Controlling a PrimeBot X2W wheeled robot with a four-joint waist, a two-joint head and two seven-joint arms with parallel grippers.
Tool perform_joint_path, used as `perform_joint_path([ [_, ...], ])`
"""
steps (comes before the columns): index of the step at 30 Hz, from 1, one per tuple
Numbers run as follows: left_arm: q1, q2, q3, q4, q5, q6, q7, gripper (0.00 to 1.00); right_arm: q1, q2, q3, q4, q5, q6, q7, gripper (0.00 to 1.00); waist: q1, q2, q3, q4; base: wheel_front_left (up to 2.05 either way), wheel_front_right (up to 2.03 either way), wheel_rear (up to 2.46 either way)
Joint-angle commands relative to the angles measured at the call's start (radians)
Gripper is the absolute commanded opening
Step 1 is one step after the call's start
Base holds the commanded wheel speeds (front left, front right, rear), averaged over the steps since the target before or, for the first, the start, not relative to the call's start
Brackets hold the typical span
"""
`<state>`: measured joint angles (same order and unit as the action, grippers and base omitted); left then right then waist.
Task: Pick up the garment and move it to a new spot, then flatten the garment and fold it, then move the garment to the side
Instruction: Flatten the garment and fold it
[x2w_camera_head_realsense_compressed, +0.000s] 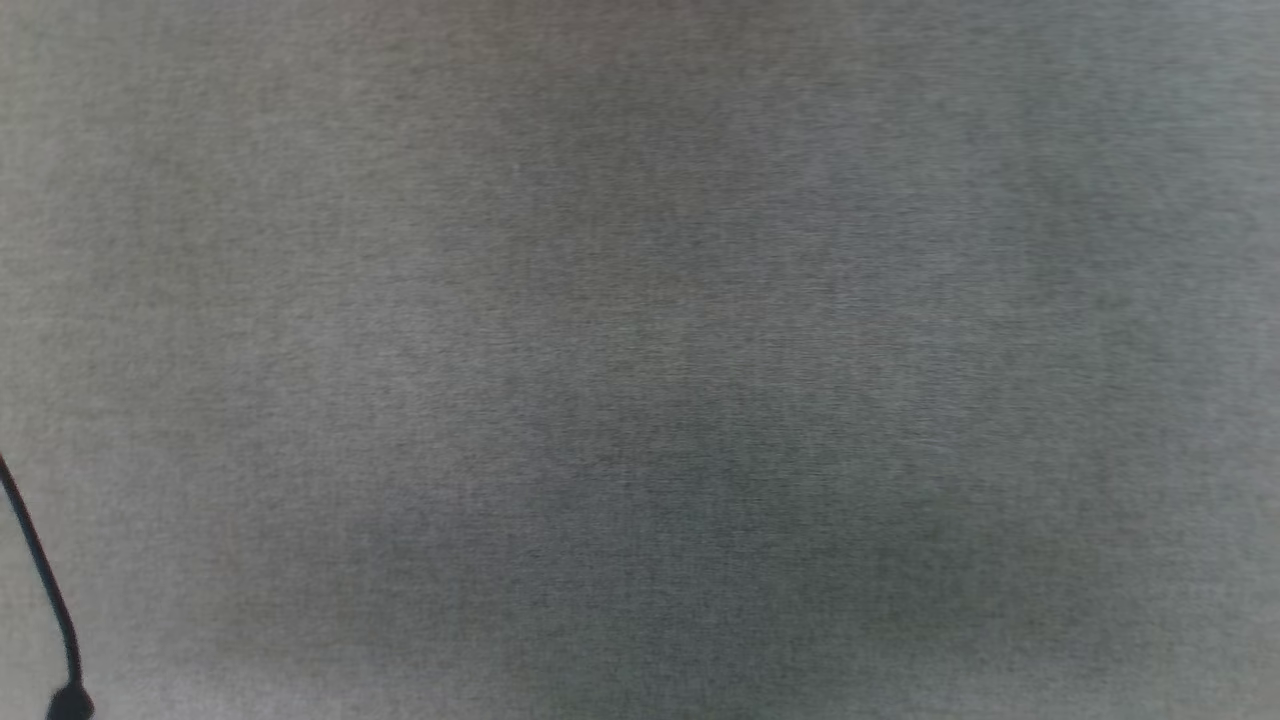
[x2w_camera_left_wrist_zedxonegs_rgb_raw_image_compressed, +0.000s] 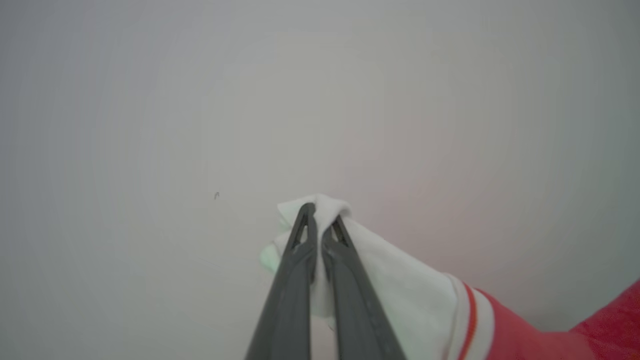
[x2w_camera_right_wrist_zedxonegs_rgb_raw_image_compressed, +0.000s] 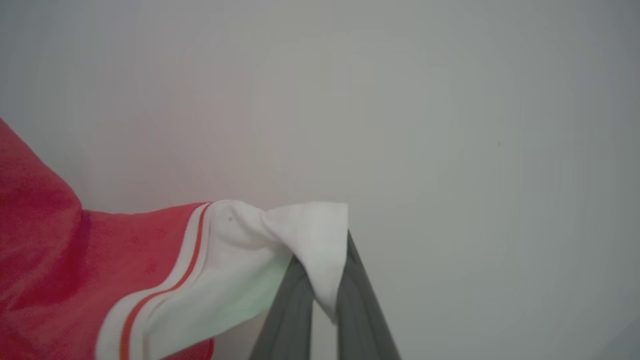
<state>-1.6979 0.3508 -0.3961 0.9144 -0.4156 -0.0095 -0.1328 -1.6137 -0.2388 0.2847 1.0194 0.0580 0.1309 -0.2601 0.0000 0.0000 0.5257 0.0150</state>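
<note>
In the left wrist view my left gripper (x2w_camera_left_wrist_zedxonegs_rgb_raw_image_compressed: 321, 219) is shut on a white end panel of the garment (x2w_camera_left_wrist_zedxonegs_rgb_raw_image_compressed: 400, 285), whose red body trails off to the lower right past a white-and-red striped trim. In the right wrist view my right gripper (x2w_camera_right_wrist_zedxonegs_rgb_raw_image_compressed: 325, 280) is shut on another white end panel of the garment (x2w_camera_right_wrist_zedxonegs_rgb_raw_image_compressed: 240, 260); the panel drapes over the fingertips and hides them, and the red body runs off to the left. Both held ends are held up in front of a plain pale grey wall (x2w_camera_left_wrist_zedxonegs_rgb_raw_image_compressed: 200, 125).
The head view looks down on a bare grey cloth-textured surface (x2w_camera_head_realsense_compressed: 640, 360). A thin black cable (x2w_camera_head_realsense_compressed: 45, 590) curves along its lower left edge.
</note>
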Motion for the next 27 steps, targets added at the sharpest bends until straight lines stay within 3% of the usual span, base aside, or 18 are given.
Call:
perform_joint_path([
  [1, 0.037, -0.004, -0.003, 0.050, -0.012, -0.010, 0.002, 0.00, 0.031, 0.006, 0.019, 0.039, 0.022, 0.000, -0.004, 0.00, 0.0000, 0.0000, 0.010, 0.020, 0.00, 0.00, 0.00],
  [8, 0.154, -0.036, -0.015, 0.200, -0.052, -0.040, 0.112, 0.00, 0.131, 0.014, 0.090, 0.133, 0.164, 0.000, 0.069, 0.00, 0.0000, 0.0000, -0.023, 0.044, 0.00, 0.00, 0.00],
  [12, 0.240, -0.060, -0.023, 0.268, -0.079, -0.070, 0.212, 0.00, 0.223, 0.000, 0.157, 0.116, 0.271, 0.000, 0.142, 0.00, 0.0000, 0.0000, -0.058, 0.054, 0.00, 0.00, 0.00],
  [19, 0.404, -0.073, -0.056, 0.316, -0.115, -0.105, 0.400, 0.00, 0.409, -0.071, 0.277, -0.033, 0.479, 0.000, 0.316, 0.00, 0.0000, 0.0000, -0.126, 0.048, 0.00, 0.00, 0.00],
  [27, 0.619, -0.055, -0.082, 0.211, -0.140, -0.116, 0.467, 0.00, 0.666, -0.229, 0.345, -0.329, 0.680, 0.000, 0.473, 0.00, 0.0000, 0.0000, -0.187, 0.043, 0.00, 0.00, 0.00],
])
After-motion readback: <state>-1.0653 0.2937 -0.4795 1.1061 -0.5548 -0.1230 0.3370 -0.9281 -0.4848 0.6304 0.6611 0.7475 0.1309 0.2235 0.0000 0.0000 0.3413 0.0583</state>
